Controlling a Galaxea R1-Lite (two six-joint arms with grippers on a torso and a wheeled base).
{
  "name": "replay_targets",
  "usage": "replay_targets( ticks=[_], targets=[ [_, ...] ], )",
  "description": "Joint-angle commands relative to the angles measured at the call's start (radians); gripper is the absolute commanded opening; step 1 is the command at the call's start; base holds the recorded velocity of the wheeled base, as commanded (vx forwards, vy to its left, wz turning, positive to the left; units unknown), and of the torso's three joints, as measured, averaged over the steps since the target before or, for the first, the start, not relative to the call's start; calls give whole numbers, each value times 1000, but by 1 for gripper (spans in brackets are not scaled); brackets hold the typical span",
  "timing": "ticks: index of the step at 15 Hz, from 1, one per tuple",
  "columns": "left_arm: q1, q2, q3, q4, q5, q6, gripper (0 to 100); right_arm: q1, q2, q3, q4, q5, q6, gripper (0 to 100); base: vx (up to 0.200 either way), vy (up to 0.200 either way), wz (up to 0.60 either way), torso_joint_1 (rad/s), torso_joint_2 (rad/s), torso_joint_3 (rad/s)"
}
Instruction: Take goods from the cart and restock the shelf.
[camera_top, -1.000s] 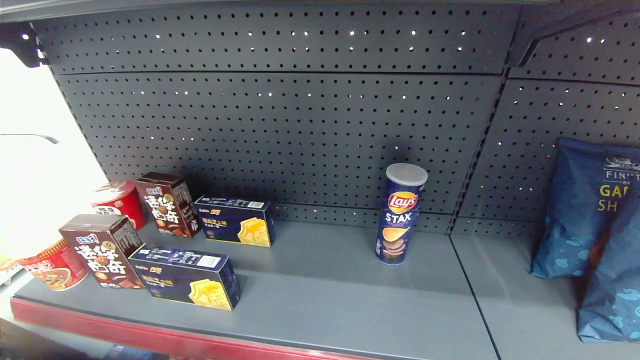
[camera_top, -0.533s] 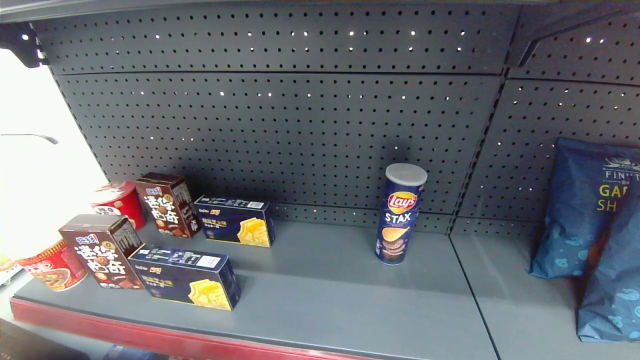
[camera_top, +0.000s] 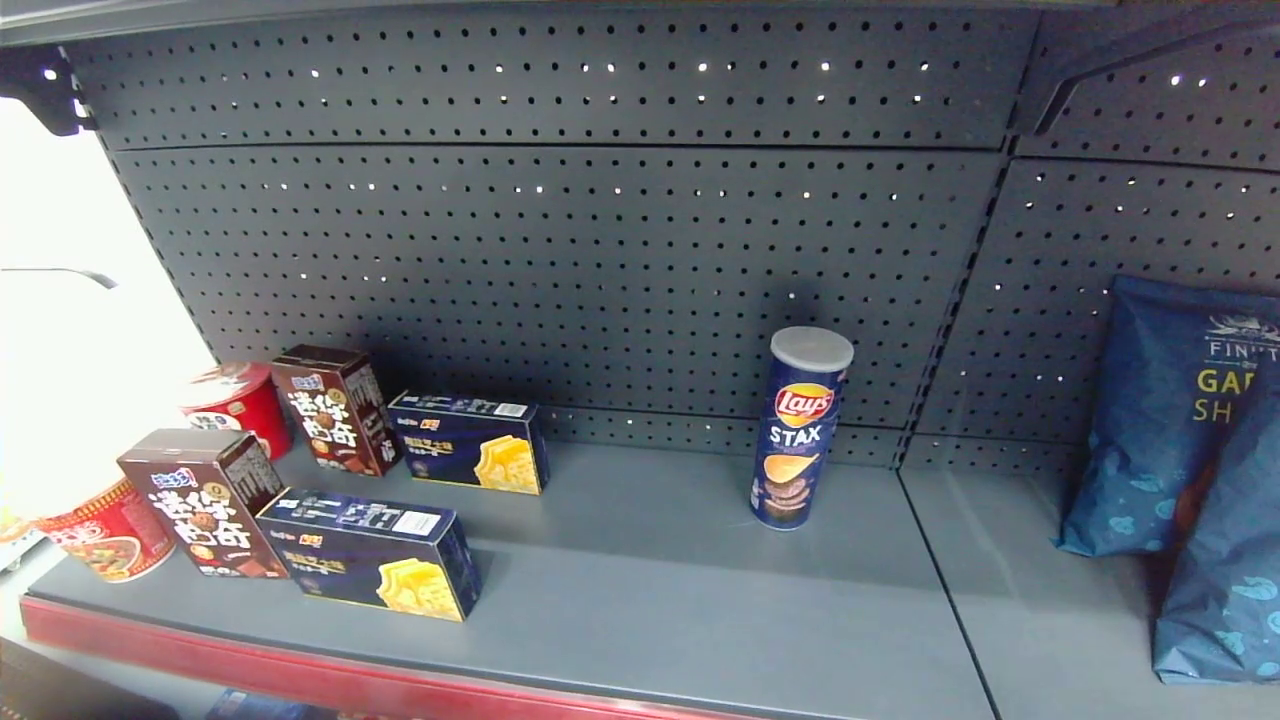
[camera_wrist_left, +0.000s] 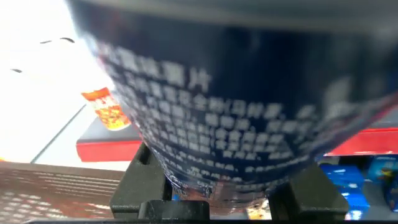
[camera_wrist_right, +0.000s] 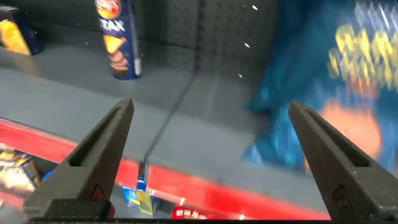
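Shelf deck (camera_top: 650, 600) is reading as smooth, matt grey painted metal; perforated back panel (camera_top: 560, 270) is showing the same matt dark metal. Front edge strip (camera_top: 300, 672) is looking smooth and red, plastic or paint unclear. Chips can (camera_top: 797, 440) is carrying a glossy printed wrap, its lid (camera_top: 812, 348) looking like matt grey plastic. Navy boxes (camera_top: 375, 552) and brown boxes (camera_top: 205, 500) are showing glossy printed card. Blue snack bags (camera_top: 1170, 420) are looking like matt, crinkled film. Fingers (camera_wrist_right: 93, 158) of the right gripper (camera_wrist_right: 211, 109) are showing matt black plastic. Dark blue package (camera_wrist_left: 236, 112) in the left gripper (camera_wrist_left: 217, 186) is showing a printed skin, finish unclear through blur.

Left gripper (camera_wrist_left: 221, 186) clasps a dark blue container (camera_wrist_left: 236, 112) between its fingers; right gripper (camera_wrist_right: 211, 107) fingers spread wide.
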Motion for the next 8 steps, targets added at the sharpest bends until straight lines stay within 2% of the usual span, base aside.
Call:
replay_targets(
  ticks=[1, 4, 5, 6, 8],
  targets=[
    [0, 3, 36, -5, 1, -16, 0, 80, 568, -304, -131, 48, -89, 100, 0, 0, 0, 0, 0, 0],
    [0, 3, 36, -4, -2, -76, 0, 238, 866, -500, -183, 73, -27, 100, 0, 0, 0, 0, 0, 0],
    [0, 3, 39, -4, -1, -98, 0, 236, 934, -563, -174, 148, 12, 100, 0, 0, 0, 0, 0, 0],
    [0, 3, 37, -4, -1, -104, 0, 207, 1012, -605, -181, 240, 11, 100, 0, 0, 0, 0, 0, 0],
    [0, 3, 33, -5, -1, -107, 0, 175, 1142, -657, -218, 327, -24, 100, 0, 0, 0, 0, 0, 0]
  ],
)
